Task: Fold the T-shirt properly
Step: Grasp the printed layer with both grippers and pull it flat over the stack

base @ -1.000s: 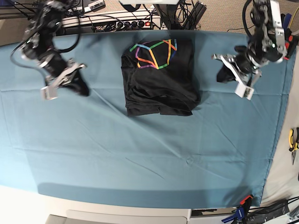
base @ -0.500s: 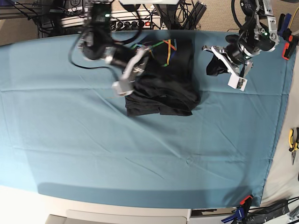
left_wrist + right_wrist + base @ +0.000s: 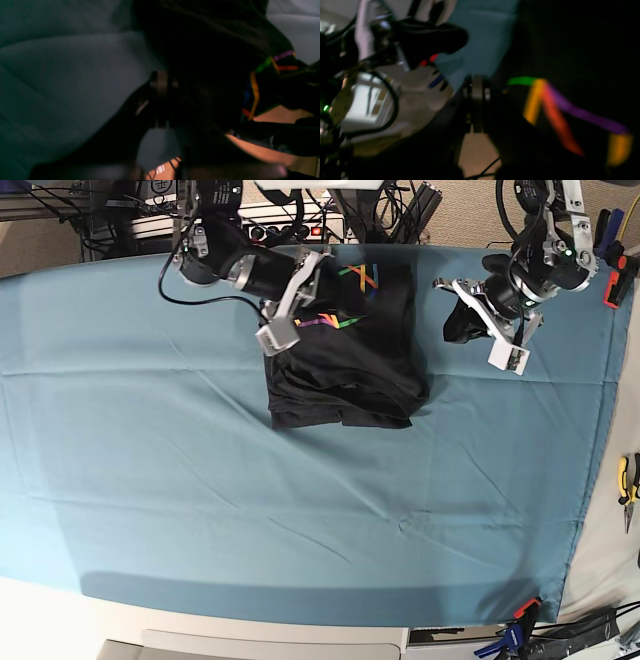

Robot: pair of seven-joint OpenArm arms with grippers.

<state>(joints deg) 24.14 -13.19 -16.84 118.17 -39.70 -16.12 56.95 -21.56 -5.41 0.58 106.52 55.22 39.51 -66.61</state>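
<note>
The black T-shirt [image 3: 345, 360] lies folded into a rough rectangle at the back middle of the teal cloth, with its rainbow line print facing up at the far end. My right gripper [image 3: 312, 280] hovers shut over the print at the back of the shirt. In the right wrist view its closed fingertips [image 3: 477, 100] sit just left of the coloured lines on the T-shirt [image 3: 570, 50]. My left gripper [image 3: 462, 325] is shut, a short way right of the shirt and apart from it. The left wrist view is dark and blurred, showing the gripper [image 3: 162, 82] before the T-shirt [image 3: 212, 62].
The teal table cloth [image 3: 200, 480] covers most of the table. A power strip and cables [image 3: 270, 228] run along the back edge. Pliers [image 3: 628, 485] lie off the cloth at the right, and clamps [image 3: 520, 625] sit at the front right corner.
My right arm has swung in from the left side of the table to the print at the back of the shirt. My left gripper shifted slightly toward the shirt, then held still.
</note>
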